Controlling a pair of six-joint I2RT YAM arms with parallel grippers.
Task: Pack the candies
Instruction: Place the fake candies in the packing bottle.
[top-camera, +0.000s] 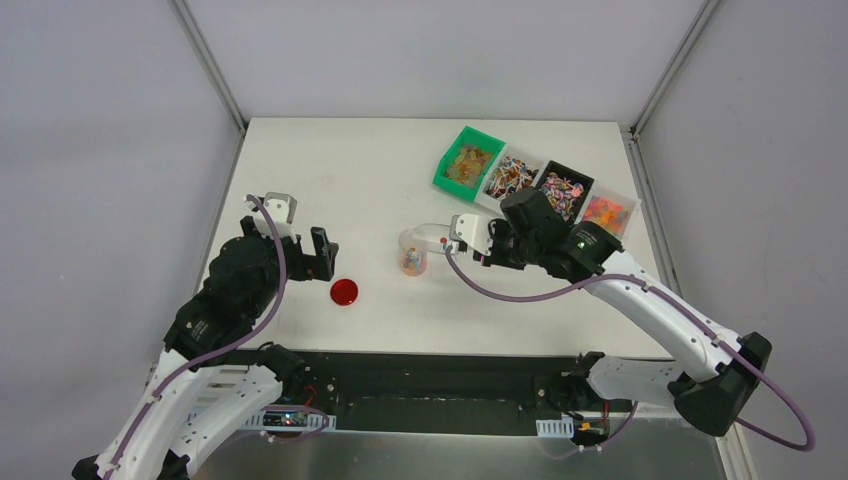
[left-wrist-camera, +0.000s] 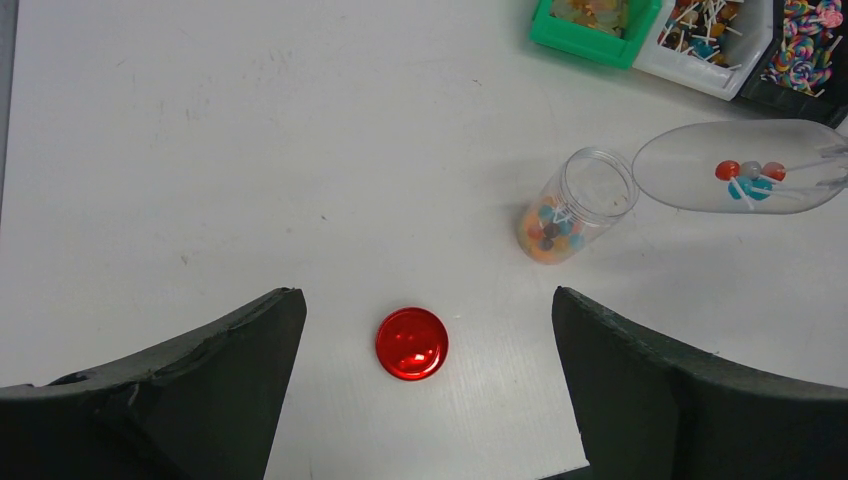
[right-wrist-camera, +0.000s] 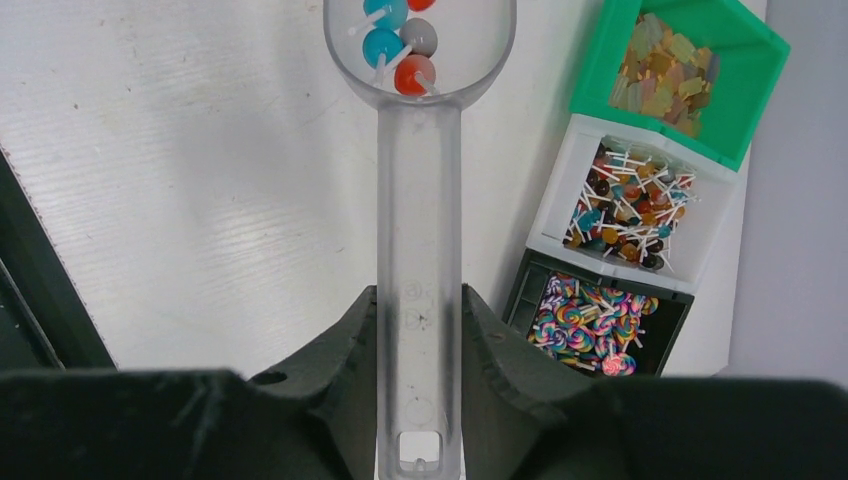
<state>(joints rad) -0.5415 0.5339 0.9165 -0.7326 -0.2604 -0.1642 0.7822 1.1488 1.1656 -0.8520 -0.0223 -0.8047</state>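
Note:
My right gripper (top-camera: 472, 240) (right-wrist-camera: 418, 302) is shut on the handle of a clear plastic scoop (right-wrist-camera: 418, 200). The scoop bowl (left-wrist-camera: 740, 167) holds a few tiny ball candies on sticks (right-wrist-camera: 400, 45), red, blue and grey, and hovers just right of an open clear jar (top-camera: 412, 255) (left-wrist-camera: 580, 203). The jar stands upright with some candies (left-wrist-camera: 548, 232) in its bottom. More candies fill four bins at the back right. My left gripper (top-camera: 300, 228) (left-wrist-camera: 428, 300) is open and empty, above a flat red lid (left-wrist-camera: 411, 343) that lies on the table.
A row of bins runs diagonally: green (top-camera: 467, 160), white (top-camera: 510, 176), black (top-camera: 562, 190) and a clear one with orange-pink sweets (top-camera: 608, 212). The red lid (top-camera: 344, 292) lies left of the jar. Grey walls enclose the white table (top-camera: 330, 170).

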